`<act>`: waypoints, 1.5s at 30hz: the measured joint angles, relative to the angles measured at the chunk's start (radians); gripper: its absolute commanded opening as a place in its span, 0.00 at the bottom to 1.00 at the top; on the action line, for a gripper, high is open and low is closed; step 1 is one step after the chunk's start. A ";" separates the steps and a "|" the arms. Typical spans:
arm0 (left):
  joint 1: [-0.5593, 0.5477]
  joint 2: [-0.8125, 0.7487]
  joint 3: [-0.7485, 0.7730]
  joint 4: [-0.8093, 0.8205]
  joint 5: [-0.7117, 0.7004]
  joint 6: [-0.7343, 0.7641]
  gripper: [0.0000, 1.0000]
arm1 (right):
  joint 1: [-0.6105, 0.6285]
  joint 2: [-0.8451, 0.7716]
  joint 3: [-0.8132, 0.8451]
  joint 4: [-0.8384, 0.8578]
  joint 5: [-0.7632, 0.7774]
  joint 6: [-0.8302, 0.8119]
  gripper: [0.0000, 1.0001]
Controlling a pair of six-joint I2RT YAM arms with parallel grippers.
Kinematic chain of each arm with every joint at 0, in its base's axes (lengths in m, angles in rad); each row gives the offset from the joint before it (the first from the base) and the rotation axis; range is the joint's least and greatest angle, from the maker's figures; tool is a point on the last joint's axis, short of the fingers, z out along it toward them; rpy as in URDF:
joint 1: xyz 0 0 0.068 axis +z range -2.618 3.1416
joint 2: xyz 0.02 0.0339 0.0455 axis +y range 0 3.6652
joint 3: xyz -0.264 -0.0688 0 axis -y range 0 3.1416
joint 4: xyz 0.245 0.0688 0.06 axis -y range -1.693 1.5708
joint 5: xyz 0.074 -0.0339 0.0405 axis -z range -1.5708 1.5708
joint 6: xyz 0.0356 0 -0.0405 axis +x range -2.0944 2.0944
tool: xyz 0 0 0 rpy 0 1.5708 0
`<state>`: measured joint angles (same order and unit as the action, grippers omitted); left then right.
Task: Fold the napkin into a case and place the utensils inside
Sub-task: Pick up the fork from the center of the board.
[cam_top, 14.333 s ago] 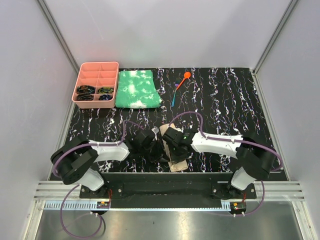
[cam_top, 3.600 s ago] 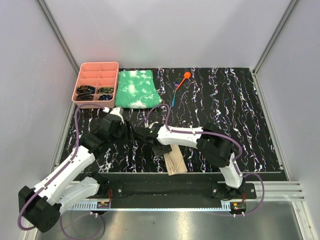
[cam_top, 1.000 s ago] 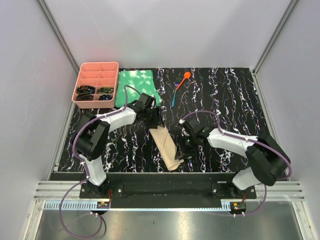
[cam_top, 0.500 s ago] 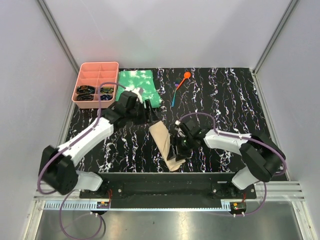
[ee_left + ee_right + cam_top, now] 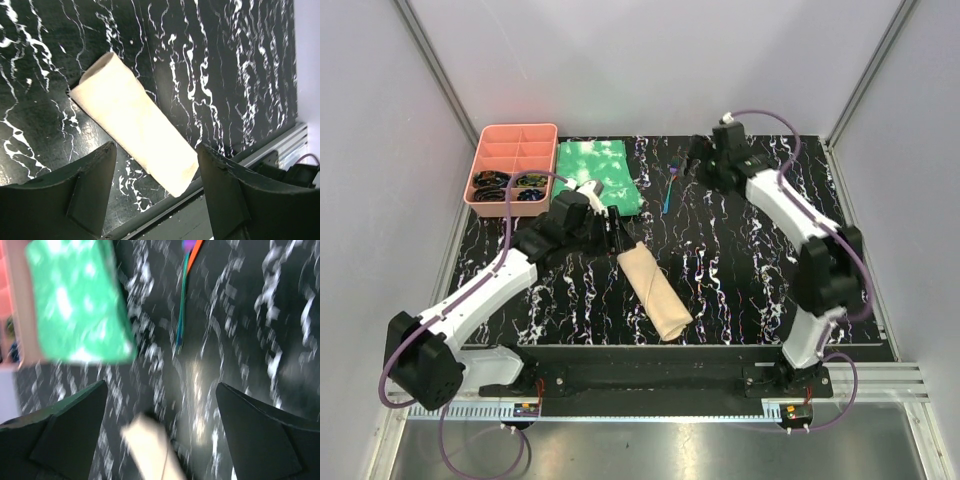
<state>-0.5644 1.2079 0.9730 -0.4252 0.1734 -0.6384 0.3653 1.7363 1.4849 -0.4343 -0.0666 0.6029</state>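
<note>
Two pincers: my left pincer [image 5: 616, 229] and my right pincer [image 5: 694, 160], both spread wide, nothing held in either.
Left fingers: dark pads [image 5: 86, 199] low in the wrist view, with a big gap between them and no cloth in the gap.
Left position: mid-table, tip just beside the far end of the napkin [image 5: 655, 292]; no contact seen.
Right fingers: dark pads [image 5: 65, 437] far apart with nothing between them; the wrist view is blurred.
Right position: far side of the table, over the utensils, well apart from the napkin.
Napkin: tan cloth [image 5: 132, 122] folded into a long narrow bundle, lying flat on a diagonal. Its far end is by my left pincer and its near end is close to the front table edge. One end shows low in the right wrist view [image 5: 150, 447].
Blue utensil: slim [image 5: 667, 193], flat on the table ahead of my right fingers [image 5: 181, 310].
Orange spoon: only a bit shows at the top of the right wrist view [image 5: 196, 246], right next to the blue one; can't tell if they touch.
Green cloth: mottled and folded [image 5: 595, 178], far left, beyond my left pincer.
Pink tray: divided [image 5: 516, 126], just left of the green cloth, with dark items in the near compartments.
Table: black with white marbling [image 5: 770, 260].
</note>
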 measured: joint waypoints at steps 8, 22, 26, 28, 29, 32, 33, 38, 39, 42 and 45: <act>-0.010 0.024 0.000 0.000 0.002 0.029 0.69 | -0.006 0.551 0.612 -0.142 0.190 -0.145 0.93; -0.010 0.054 -0.003 0.037 0.036 0.032 0.68 | -0.004 1.015 1.191 -0.426 0.106 -0.383 0.78; -0.010 0.057 -0.003 0.041 0.050 0.031 0.68 | 0.004 1.037 1.219 -0.452 0.101 -0.417 0.68; -0.010 0.057 -0.003 0.044 0.053 0.031 0.68 | 0.008 1.045 1.235 -0.462 0.103 -0.426 0.59; -0.010 0.057 -0.003 0.046 0.055 0.031 0.68 | 0.010 1.046 1.238 -0.469 0.102 -0.432 0.57; -0.010 0.057 -0.003 0.051 0.060 0.031 0.68 | 0.017 1.050 1.245 -0.493 0.115 -0.459 0.51; -0.010 0.057 -0.003 0.053 0.062 0.031 0.68 | 0.021 1.054 1.252 -0.504 0.129 -0.468 0.50; -0.010 0.057 -0.005 0.056 0.064 0.031 0.68 | 0.049 1.074 1.291 -0.546 0.162 -0.510 0.39; -0.010 0.057 -0.006 0.057 0.066 0.031 0.68 | 0.053 1.073 1.289 -0.551 0.161 -0.512 0.34; -0.010 0.057 -0.008 0.058 0.072 0.031 0.68 | 0.055 1.052 1.250 -0.555 0.129 -0.505 0.13; -0.010 0.057 -0.008 0.058 0.087 0.031 0.68 | 0.047 1.001 1.158 -0.550 0.051 -0.481 0.00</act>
<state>-0.5743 1.2652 0.9653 -0.3676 0.2604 -0.6079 0.4118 2.7377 2.6431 -0.9848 -0.0158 0.1215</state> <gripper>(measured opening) 0.685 0.094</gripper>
